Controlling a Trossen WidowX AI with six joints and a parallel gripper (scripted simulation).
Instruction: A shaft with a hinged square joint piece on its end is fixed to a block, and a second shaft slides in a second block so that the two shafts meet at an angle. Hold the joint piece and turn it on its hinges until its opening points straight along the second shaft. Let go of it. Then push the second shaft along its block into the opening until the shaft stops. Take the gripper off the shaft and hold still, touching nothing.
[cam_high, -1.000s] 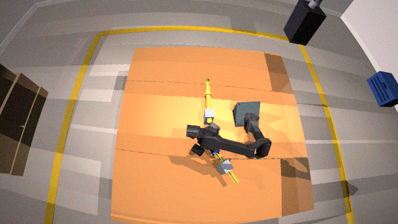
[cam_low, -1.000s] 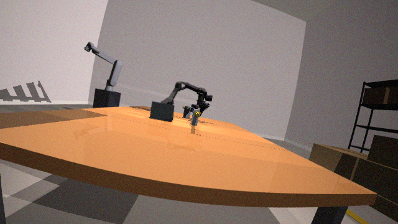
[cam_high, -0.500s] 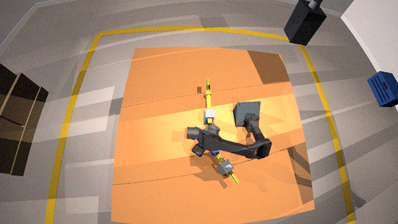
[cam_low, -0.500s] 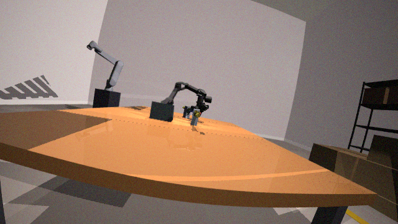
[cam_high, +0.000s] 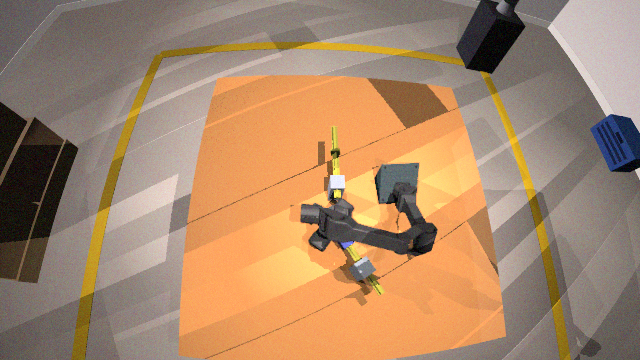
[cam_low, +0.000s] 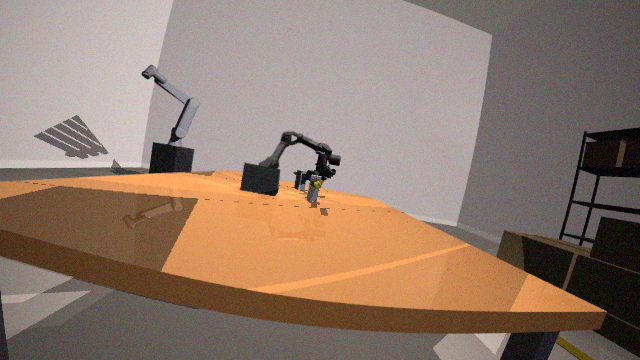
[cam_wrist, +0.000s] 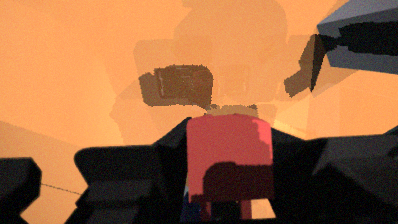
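My gripper (cam_high: 331, 225) (cam_wrist: 214, 120) is shut on the red joint piece (cam_wrist: 230, 137), which stands between the two dark fingers in the wrist view. The arm hides this piece in the top view. A blue hinge part (cam_high: 346, 244) (cam_wrist: 191, 209) shows beside it. Its yellow shaft (cam_high: 354, 252) runs through the grey block (cam_high: 362, 268). The second yellow shaft (cam_high: 334, 137), with a dark collar (cam_high: 335, 152), passes through the white block (cam_high: 337, 182) (cam_low: 313, 193). Its near end lies close beside the gripper. The opening's exact direction cannot be told.
The arm's dark base box (cam_high: 400, 181) (cam_low: 260, 178) stands on the orange table (cam_high: 250, 150) (cam_low: 350, 270), to the right of the shafts in the top view. Part of a block (cam_wrist: 362, 14) shows at the wrist view's upper right. Shadows cross the table.
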